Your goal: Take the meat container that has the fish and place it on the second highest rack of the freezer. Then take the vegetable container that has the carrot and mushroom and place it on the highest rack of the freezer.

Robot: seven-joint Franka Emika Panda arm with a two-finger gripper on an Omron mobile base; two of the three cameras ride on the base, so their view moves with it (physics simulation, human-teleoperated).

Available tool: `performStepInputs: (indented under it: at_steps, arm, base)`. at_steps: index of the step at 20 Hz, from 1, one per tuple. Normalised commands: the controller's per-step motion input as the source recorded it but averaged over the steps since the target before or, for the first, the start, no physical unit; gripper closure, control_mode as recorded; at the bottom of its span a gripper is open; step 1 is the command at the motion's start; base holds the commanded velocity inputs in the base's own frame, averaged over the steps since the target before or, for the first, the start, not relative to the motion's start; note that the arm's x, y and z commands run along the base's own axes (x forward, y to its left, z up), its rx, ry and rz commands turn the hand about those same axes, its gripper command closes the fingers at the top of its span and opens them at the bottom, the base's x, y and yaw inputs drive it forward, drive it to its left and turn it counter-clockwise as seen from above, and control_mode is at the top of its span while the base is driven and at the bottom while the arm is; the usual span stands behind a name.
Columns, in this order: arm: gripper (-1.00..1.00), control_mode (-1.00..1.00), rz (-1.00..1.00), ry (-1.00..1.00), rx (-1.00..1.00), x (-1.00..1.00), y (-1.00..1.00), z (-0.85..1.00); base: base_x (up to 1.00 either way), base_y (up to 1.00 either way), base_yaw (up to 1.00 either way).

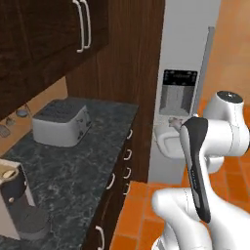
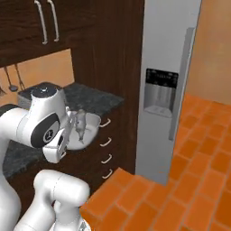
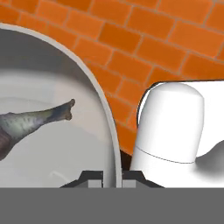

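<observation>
My gripper (image 3: 112, 178) is shut on the rim of the white meat container (image 3: 110, 131), holding it in the air. The small grey fish (image 3: 33, 122) lies inside it. From the base, the container (image 1: 165, 139) and fish (image 1: 174, 122) hang in front of the freezer (image 1: 188, 53), just beyond my forearm. From the other side the container (image 2: 90, 128) with its fish (image 2: 80, 124) hovers by the counter's end. The silver freezer (image 2: 164, 49) has its door closed, so its racks are hidden. The vegetable container, carrot and mushroom are out of view.
A dark stone counter (image 1: 73, 161) carries a silver toaster (image 1: 61, 122) and a coffee machine (image 1: 17, 205). Drawers (image 1: 114, 180) lie below it, dark cabinets (image 1: 44, 34) above. The freezer's bar handle (image 2: 182, 81) runs down its right side. Orange tile floor (image 2: 180, 180) lies open.
</observation>
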Motion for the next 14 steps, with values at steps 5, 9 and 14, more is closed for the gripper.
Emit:
performStepInputs:
  at_steps: [5, 9, 14]
  arm:
    - [1.0, 1.0, 0.0, 0.0, 0.0, 0.0, 0.0, 0.0]
    - [1.0, 1.0, 0.0, 0.0, 0.0, 0.0, 0.0, 0.0]
    - [1.0, 1.0, 0.0, 0.0, 0.0, 0.0, 0.0, 0.0]
  base:
    - [-0.02, -0.28, -0.88]
    - [0.23, -0.75, -0.7]
    - [0.58, -0.71, -0.33]
